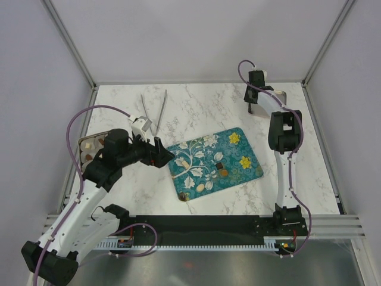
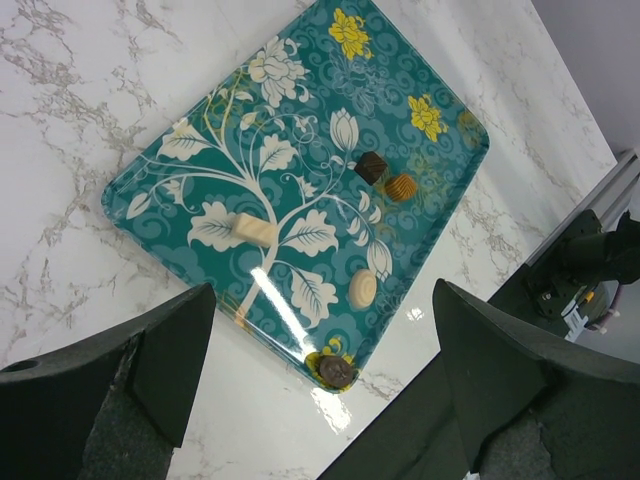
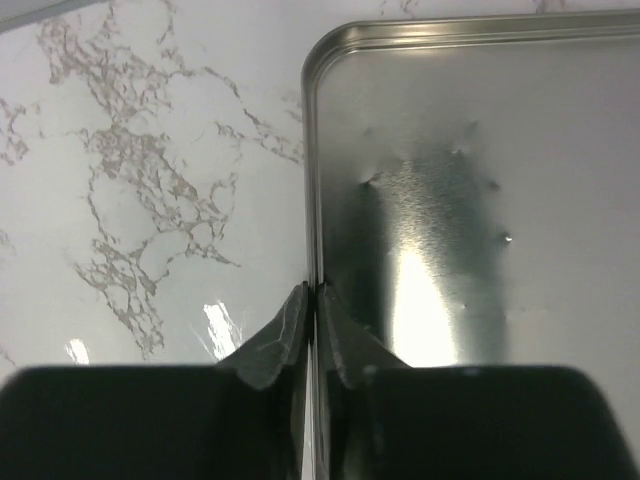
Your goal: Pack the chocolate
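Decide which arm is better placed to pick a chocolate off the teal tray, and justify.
Left. The left tool hovers open beside the tray, chocolates in view; the right tool grips a distant metal tin.

Nothing legible in any of the three views. Only ornament on the teal rectangular tray (image 2: 445,160): white leaves, white blossoms and yellow flowers over a swirl pattern, without a letter or figure. Small red and orange spots on the black rail (image 1: 196,223) at the near edge of the marble-patterned tabletop (image 1: 196,104), too small to read.
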{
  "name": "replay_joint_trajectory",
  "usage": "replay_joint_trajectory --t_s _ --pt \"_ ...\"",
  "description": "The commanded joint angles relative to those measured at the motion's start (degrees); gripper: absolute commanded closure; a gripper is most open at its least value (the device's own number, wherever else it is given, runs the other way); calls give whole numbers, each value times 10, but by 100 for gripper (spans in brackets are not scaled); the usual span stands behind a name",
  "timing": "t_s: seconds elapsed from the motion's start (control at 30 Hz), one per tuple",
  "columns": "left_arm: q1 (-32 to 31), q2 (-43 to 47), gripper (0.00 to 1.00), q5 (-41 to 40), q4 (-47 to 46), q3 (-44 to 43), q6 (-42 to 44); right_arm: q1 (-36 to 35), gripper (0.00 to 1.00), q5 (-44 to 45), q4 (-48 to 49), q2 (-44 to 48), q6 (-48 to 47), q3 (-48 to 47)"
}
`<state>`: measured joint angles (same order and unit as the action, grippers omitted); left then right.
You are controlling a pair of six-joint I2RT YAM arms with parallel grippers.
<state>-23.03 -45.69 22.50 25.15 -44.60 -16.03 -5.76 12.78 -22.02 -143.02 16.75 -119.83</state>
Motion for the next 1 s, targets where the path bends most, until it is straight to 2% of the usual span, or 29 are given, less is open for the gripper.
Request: replay_joint_trajectory --t_s 0.0,0.03,0.37,0.57,0.77,0.87,0.97 --pt "-4 9 4 -18 -3 2 -10 -3 89 -18 -36 -5 -1 -15" --pt "-4 12 4 -27 0 1 -9 -5 100 -26 -35 11 -6 -11" --pt "-4 11 4 -33 -11 -33 -36 -24 100 -127 -35 217 -5 28" --pt "-3 -25 5 -39 -45 -91 -55 -39 100 -225 -14 353 39 143" --pt "2 -118 7 59 -63 -213 -55 -54 100 -349 79 503 149 246" --pt "11 -152 7 102 -103 -252 -75 -55 100 -409 156 548 224 288" --pt "31 -176 8 183 -196 -261 -135 -56 100 -460 215 599 277 313"
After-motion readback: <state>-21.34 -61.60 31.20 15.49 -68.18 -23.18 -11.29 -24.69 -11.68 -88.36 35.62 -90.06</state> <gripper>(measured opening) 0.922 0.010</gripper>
